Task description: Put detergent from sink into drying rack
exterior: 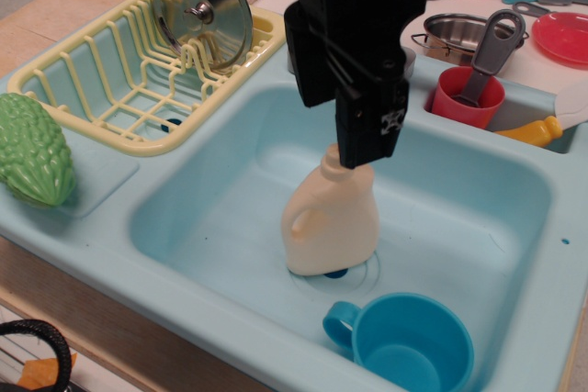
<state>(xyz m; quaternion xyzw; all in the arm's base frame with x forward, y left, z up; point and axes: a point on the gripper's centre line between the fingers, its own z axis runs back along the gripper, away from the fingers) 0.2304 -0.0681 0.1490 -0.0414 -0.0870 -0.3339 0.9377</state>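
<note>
The cream detergent bottle (333, 219) stands upright over the drain in the middle of the light-blue sink (459, 204), with its loop handle to the left. My black gripper (342, 135) hangs directly over the bottle's top. Its jaws are apart, and the lower finger (369, 130) covers the capped neck. I cannot tell whether a finger touches the bottle. The pale yellow drying rack (57, 63) sits on the counter at the upper left, apart from the gripper.
A steel pot lid (200, 8) leans in the rack's back right ribs. A blue cup (409, 341) lies in the sink's front right corner. A green toy vegetable (32, 149) lies at the left. A red cup with a grey utensil (467, 96) and a steel pot (452, 34) stand behind the sink.
</note>
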